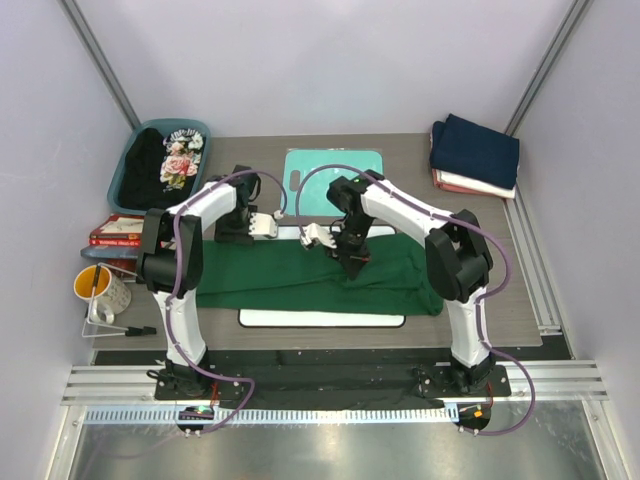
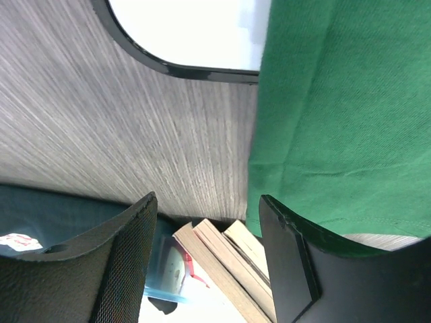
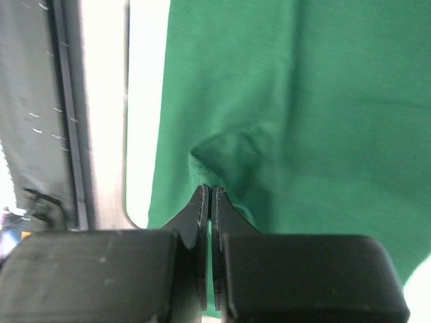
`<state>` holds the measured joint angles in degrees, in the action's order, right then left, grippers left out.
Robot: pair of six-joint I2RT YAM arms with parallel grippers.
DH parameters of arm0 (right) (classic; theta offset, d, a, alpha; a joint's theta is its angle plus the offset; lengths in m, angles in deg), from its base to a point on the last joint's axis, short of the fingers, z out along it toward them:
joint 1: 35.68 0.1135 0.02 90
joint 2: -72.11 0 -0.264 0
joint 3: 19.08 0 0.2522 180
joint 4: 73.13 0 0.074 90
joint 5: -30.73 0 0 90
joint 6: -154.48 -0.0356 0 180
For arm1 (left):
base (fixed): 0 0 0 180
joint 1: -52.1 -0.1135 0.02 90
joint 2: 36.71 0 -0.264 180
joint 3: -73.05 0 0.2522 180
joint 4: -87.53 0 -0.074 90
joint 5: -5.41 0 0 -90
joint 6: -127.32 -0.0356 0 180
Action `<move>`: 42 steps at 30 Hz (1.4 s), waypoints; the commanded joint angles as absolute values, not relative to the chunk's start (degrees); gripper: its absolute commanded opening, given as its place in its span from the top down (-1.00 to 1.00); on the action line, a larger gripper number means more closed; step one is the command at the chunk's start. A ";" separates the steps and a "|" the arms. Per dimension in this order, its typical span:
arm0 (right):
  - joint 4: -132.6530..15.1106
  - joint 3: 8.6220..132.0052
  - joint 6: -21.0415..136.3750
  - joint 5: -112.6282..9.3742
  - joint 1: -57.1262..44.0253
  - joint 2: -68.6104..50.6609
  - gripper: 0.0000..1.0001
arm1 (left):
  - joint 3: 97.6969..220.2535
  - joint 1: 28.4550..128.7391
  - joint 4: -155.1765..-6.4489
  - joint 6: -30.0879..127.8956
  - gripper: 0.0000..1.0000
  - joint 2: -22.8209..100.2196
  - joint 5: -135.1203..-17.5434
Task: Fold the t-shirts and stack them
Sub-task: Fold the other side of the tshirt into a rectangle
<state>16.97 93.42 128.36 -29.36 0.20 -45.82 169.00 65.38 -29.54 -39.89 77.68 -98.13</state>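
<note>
At far left, bin [image 1: 118, 180] holds black floral t-shirt [image 1: 165, 160].

High rear overhead view downward; two wrist views close over the shared green t-shirt [image 1: 290, 275].

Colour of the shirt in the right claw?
Plain green t-shirt; the right wrist view shows it best.

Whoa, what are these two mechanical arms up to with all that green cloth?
They're folding t-shirts. The right claw is shut on a pinch of the green t-shirt lying across the table. The left claw hangs open near the shirt's edge, holding nothing. A folded stack sits at the far right corner, and a floral shirt lies in a bin.
</note>
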 commanded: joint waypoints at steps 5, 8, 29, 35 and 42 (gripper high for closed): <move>18.42 84.95 117.31 -28.85 6.06 -36.37 0.97 | 171.09 65.54 -29.23 -41.78 -0.26 77.46 -99.18; 16.49 81.44 114.67 -30.44 7.82 -33.55 0.95 | 170.74 65.46 -30.01 -42.04 -0.26 76.94 -99.27; 3.04 100.05 103.94 -43.80 -6.67 -49.61 0.79 | 167.05 65.54 -31.60 -40.99 -0.29 75.27 -100.15; 3.30 103.66 104.65 -43.54 -7.81 -54.54 0.83 | 168.72 64.84 -31.07 -41.07 -0.28 75.88 -100.24; 6.98 103.31 105.97 -42.57 -8.43 -51.57 0.83 | 170.04 63.96 -30.19 -41.34 -0.28 77.11 -99.71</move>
<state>4.01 101.33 105.30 -43.28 -8.45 -56.12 168.02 64.50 -31.09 -41.11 77.55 -99.62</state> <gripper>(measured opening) 0.087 0.642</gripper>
